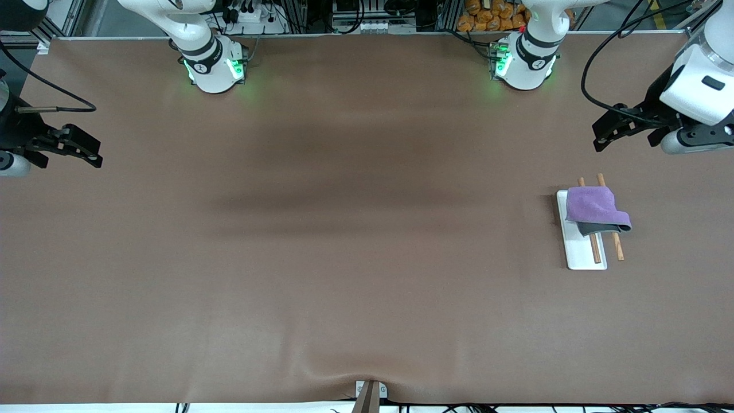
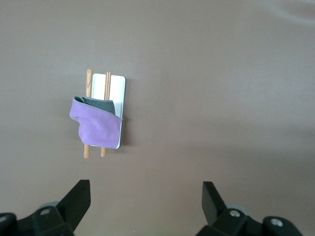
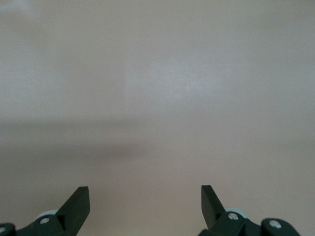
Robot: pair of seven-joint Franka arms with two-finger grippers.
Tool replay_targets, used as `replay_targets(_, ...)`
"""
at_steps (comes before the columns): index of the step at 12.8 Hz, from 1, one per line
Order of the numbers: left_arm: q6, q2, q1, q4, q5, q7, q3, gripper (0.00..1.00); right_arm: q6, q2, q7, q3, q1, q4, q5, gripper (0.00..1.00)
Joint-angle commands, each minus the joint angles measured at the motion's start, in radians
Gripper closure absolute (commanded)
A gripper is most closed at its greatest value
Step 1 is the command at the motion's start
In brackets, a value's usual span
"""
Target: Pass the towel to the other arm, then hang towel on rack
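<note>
Towel point(image 1: 596, 209) is hanging over the rack point(image 1: 586, 252), toward my left arm's end of the table.
Front: my left gripper point(image 1: 605, 135) and right gripper point(image 1: 86, 152) are waiting high near the table's ends. Wrist views: both are gaping wide, holding nothing; towel point(image 2: 96, 128) is draping both rods.

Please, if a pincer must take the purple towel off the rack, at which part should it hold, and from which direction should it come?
Probably from above, at the fold of the purple towel where it lies over the two wooden rods of the rack. There it is raised off the base plate, so fingers set across the rods could close on cloth. The hanging grey-lined edge is thinner. Both the left pincer and the right pincer are open.
</note>
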Motion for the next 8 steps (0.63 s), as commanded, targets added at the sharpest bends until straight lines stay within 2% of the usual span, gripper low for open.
replay_targets(1,-0.005,-0.047,-0.078,-0.045,0.007,0.005,0.092,0.0,-0.018,0.016,-0.011,0.009,-0.013,0.032,-0.006,0.0)
replay_targets(8,-0.048,-0.071,-0.082,-0.058,0.006,0.005,0.1,0.0,-0.019,0.016,-0.011,0.009,-0.012,0.032,-0.006,0.0)
